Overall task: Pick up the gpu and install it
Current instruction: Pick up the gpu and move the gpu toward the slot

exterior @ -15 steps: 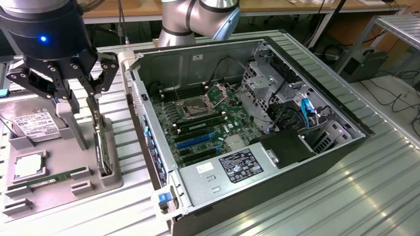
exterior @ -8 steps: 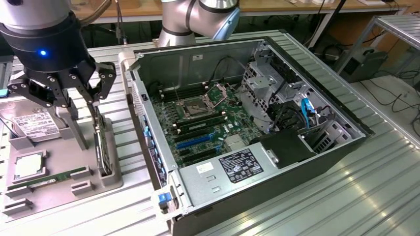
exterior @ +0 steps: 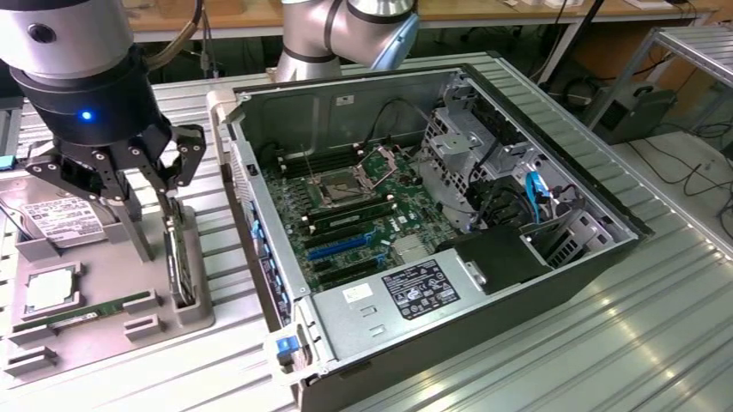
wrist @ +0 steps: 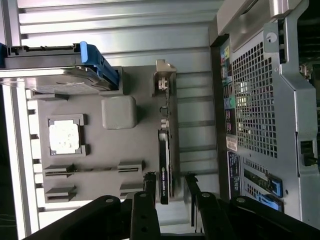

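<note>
end effector: held open, nothing gripped
gpu: stood on edge in tray, 5 o'clock of end effector (exterior view)
long axis: laid 12–6

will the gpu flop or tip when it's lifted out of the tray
Probably stiff, not floppy: the gpu is a flat board standing on edge in the tray. So thin, it would likely tip if set down unsupported. The metal bracket at one end may make it tilt in the gripper.
</note>
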`<state>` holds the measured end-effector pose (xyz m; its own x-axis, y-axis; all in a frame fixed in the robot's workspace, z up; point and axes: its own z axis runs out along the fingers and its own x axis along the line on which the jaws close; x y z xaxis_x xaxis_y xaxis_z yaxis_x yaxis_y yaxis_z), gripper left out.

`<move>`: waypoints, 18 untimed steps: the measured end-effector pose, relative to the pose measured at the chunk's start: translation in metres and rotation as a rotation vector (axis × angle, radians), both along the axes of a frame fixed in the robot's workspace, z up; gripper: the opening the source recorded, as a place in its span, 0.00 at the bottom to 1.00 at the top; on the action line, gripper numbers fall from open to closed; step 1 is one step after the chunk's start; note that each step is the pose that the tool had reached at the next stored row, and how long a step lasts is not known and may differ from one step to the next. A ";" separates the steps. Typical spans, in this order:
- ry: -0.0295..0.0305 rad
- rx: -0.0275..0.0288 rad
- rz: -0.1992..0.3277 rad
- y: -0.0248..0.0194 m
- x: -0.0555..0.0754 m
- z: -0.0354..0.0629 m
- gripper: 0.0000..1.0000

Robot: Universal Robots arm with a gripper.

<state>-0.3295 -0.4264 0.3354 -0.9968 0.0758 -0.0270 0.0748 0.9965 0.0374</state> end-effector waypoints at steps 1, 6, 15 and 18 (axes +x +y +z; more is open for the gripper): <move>0.0000 0.0000 0.000 0.0000 0.000 -0.0019 0.36; -0.0001 0.0001 0.000 0.0000 0.000 -0.0121 0.36; -0.0001 0.0001 0.000 0.0000 0.000 -0.0298 0.36; 0.0000 0.0001 0.000 0.0000 0.000 -0.0370 0.36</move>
